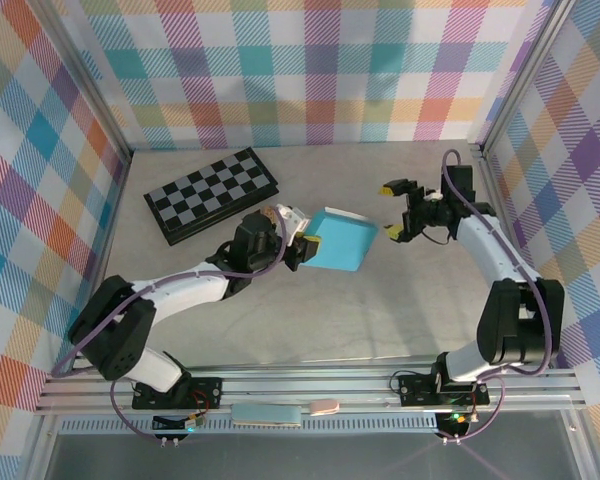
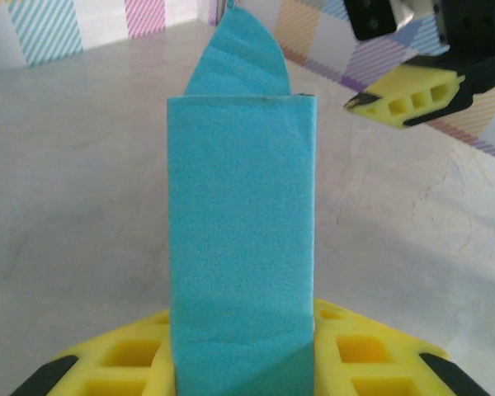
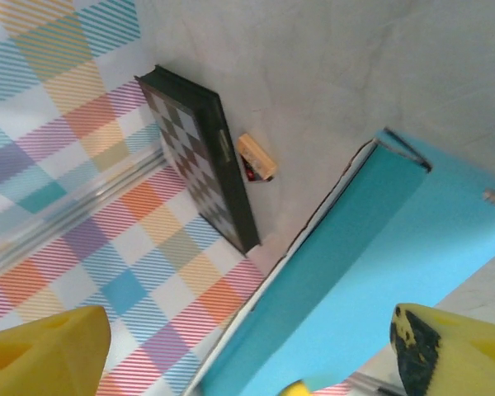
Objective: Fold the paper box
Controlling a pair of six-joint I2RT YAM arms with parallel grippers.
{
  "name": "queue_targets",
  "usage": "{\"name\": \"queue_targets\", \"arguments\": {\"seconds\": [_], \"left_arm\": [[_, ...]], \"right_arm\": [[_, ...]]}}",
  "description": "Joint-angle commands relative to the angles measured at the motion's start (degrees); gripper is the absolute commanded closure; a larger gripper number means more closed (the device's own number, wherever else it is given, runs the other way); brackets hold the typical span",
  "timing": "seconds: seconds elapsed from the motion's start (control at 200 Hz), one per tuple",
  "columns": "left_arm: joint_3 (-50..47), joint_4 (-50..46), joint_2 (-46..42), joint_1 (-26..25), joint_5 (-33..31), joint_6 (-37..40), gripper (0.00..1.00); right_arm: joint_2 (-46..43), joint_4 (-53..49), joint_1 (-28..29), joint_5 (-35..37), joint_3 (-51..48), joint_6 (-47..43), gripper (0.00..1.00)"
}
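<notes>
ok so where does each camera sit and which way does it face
top external: above and behind the arms, looking down at the table; both arms show, left gripper shut on the paper box, right gripper open.
left wrist: looks along its own yellow fingers at the paper box and the right gripper.
right wrist: looks past its own fingers at the paper box and checkerboard.
shared: all three show the paper box.

The paper box (image 2: 239,223) ran off the bottom edge of the left wrist view, so its near end between the left gripper's (image 2: 243,363) yellow fingers (image 2: 124,363) was cut off. Beside the checkerboard (image 3: 200,165), a small tan thing (image 3: 256,157) was too small to identify.
</notes>
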Motion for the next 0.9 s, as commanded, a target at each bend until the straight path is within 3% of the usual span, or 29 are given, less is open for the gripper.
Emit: {"name": "queue_targets", "arguments": {"seconds": [0.0, 0.15, 0.24, 0.365, 0.54, 0.895], "left_arm": [[-1.74, 6.46, 4.13, 0.89, -1.66, 3.20, 0.93], [-2.88, 11.41, 6.98, 0.89, -1.84, 2.93, 0.93], [-3.08, 13.43, 8.99, 0.96, -1.53, 3.06, 0.93], [-2.63, 15.03, 10.76, 1.04, -0.56, 2.80, 0.93], [-2.56, 14.99, 11.89, 1.49, 0.64, 2.41, 0.93], [-2.66, 15.87, 14.42, 2.25, 1.09, 0.30, 0.92]], "right_arm": [[3.99, 5.84, 0.15, -3.60, 2.14, 9.25, 0.11], [5.27, 2.44, 1.59, -5.18, 3.41, 11.74, 0.11], [1.75, -4.78, 1.88, -0.94, 3.21, 8.53, 0.11], [2.57, 4.41, 2.23, -1.53, -0.64, 12.03, 0.11], [8.55, 7.13, 4.18, -0.85, 6.52, 10.06, 0.12], [10.55, 12.66, 9.17, 0.37, 0.97, 13.42, 0.36]]}}
